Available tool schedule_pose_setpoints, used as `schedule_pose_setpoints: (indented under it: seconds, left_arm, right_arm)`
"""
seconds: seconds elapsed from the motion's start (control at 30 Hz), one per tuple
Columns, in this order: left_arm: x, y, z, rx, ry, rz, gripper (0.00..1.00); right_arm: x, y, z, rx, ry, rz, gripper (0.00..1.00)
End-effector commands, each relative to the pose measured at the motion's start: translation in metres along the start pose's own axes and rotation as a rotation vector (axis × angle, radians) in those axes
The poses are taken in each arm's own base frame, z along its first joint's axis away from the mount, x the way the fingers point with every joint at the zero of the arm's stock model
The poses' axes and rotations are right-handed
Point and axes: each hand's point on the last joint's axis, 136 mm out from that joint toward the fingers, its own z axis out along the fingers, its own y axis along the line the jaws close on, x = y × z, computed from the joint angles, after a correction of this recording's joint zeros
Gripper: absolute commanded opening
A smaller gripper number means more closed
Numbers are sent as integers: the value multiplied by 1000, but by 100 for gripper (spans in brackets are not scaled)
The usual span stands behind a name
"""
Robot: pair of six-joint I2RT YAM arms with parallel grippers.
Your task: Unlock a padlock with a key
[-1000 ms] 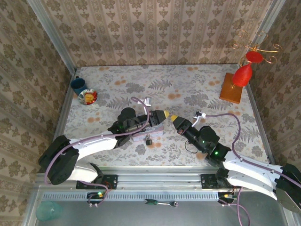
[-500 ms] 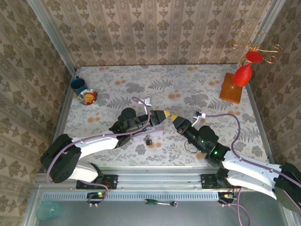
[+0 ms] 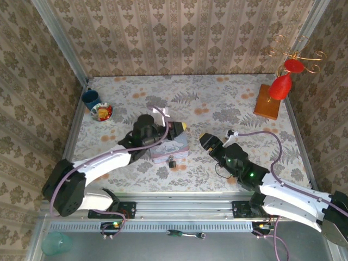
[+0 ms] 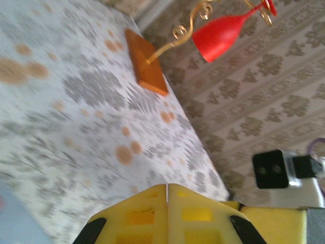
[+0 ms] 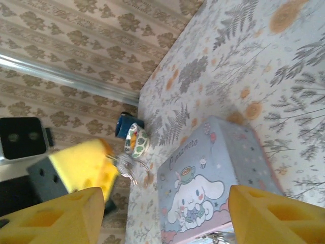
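Far left on the table (image 3: 228, 92) a blue cup (image 3: 90, 98) stands beside a small patterned dish (image 3: 101, 112).

The left gripper (image 3: 179, 126) sits over the far edge of the pastel tin (image 3: 169, 147). In the left wrist view its yellow fingers (image 4: 147, 216) are pressed together with no gap between them. In the right wrist view a thin metal key ring (image 5: 127, 166) projects from the tip of that gripper. The blade of a key cannot be made out.

The tin lies flat, cartoon lid up. The padlock (image 3: 172, 162) is at the near side of the tin, touching or just beside its wall. Which of the two cannot be told. It is apart from both grippers.

The right gripper (image 3: 206, 140) is just right of the tin, and its fingers (image 5: 274, 216) are spread wide with nothing between them.

At far right a wooden stand (image 3: 267, 102) carries red ornaments (image 3: 281, 86) on gold wire.
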Motion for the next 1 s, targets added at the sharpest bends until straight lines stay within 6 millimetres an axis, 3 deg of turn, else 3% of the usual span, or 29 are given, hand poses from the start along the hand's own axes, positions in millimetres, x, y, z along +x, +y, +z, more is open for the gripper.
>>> schedule_pose_setpoints:
  seconds: [0.0, 0.23, 0.37, 0.57, 0.77, 0.87, 0.97]
  left_arm:
    - [-6, 19, -21, -98, 63, 142, 0]
    - [-12, 9, -48, -117, 112, 264, 0]
    - [-8, -4, -53, -62, 115, 228, 0]
    - [0, -36, -52, 56, 148, 230, 0]
    - [3, -53, -47, 122, 164, 246, 0]
    - [6, -62, -44, 167, 168, 245, 0]
    - [9, -71, -44, 187, 180, 260, 0]
  right_arm:
    - [-8, -12, -3, 32, -58, -28, 67]
    - [9, -4, 1, -14, 29, -138, 71]
    - [23, 20, 0, -171, 85, -127, 71]
    - [27, 53, -2, -337, 80, -173, 69]
    - [43, 89, -3, -458, 155, -220, 55]
    - [47, 90, -1, -458, 170, -222, 43]
    - [47, 89, -3, -469, 167, -212, 41]
